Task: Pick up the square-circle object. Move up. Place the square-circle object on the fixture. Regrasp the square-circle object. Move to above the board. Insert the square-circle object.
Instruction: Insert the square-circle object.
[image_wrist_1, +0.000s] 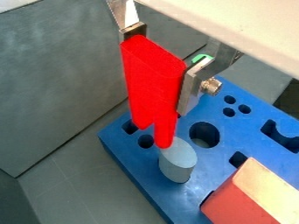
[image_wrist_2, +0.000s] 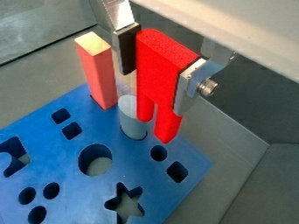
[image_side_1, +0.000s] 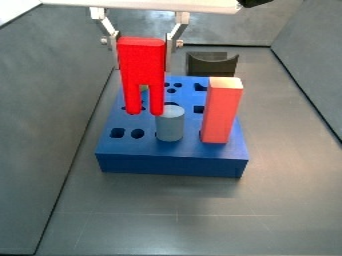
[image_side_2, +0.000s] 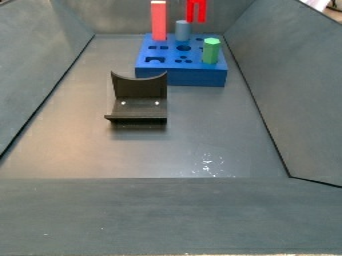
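Note:
The square-circle object (image_side_1: 140, 72) is a bright red peg with two prongs at its lower end. It hangs upright, and my gripper (image_side_1: 139, 45) is shut on its upper part. Both wrist views show the silver fingers (image_wrist_1: 132, 26) pressed on opposite sides of the square-circle object (image_wrist_2: 152, 96). Its prongs hover close over the blue board (image_side_1: 174, 152), beside the grey cylinder (image_side_1: 171, 125). I cannot tell whether the prongs touch the board (image_wrist_2: 70, 166). The dark fixture (image_side_2: 136, 98) stands on the floor apart from the board (image_side_2: 181, 68), with nothing on it.
A tall orange-red pillar (image_side_1: 222, 110) with a pale top stands in the board near the peg, next to the grey cylinder (image_wrist_2: 135, 118). A green hexagonal prism (image_side_2: 210, 50) stands at one board corner. Grey sloping walls enclose the floor.

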